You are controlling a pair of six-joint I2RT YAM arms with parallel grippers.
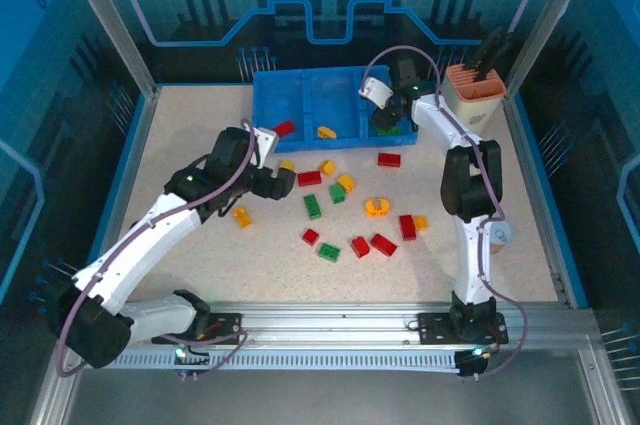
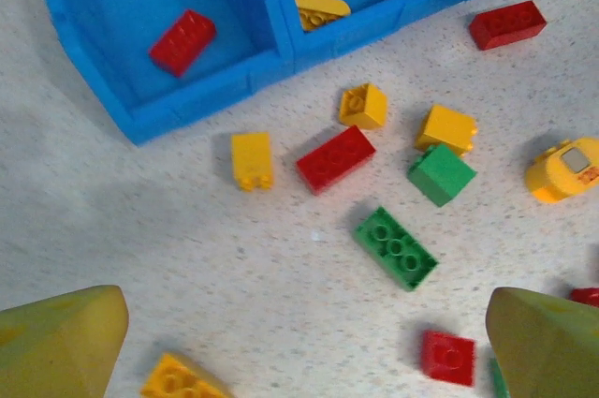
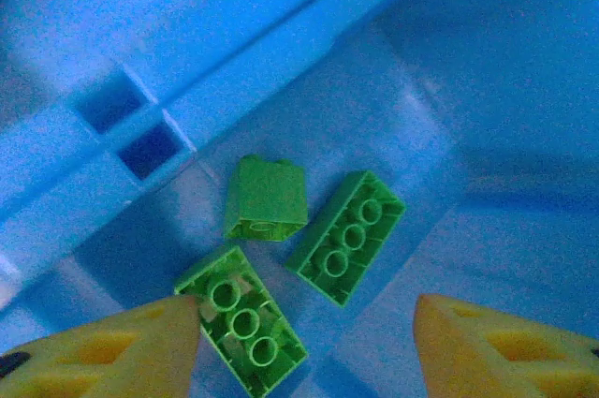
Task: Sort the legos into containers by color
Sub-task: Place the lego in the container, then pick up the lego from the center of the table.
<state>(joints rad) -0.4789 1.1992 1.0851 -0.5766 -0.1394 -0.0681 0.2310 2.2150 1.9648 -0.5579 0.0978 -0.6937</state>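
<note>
- Red, green and yellow-orange studded plastic legos lie scattered over the middle of the speckled pale tabletop, most of them apart from one another.
- Yellow fingertips of the left gripper are spread wide with nothing between them. It hovers over the left side of the loose pile, with a long green brick and a long red brick just ahead.
- Hard moulded plastic like this should be light and stiff, with no give, yet glossy enough to slip. I would pinch a brick across its two flat long sides, not over the studs.
- Toward the right of the pile sits a rounded yellow-orange block. Its curve likely calls for a grip straight across the widest part.
- Farther back stands a bright blue rectangular plastic tray with three compartments. One red brick is in the left one and one yellow piece in the middle.
- Over the tray's right compartment hangs the right gripper, fingers parted and empty, above three green bricks lying on the floor.
- Just beyond the tray's right end stands a beige holder with orange slotted top.
</note>
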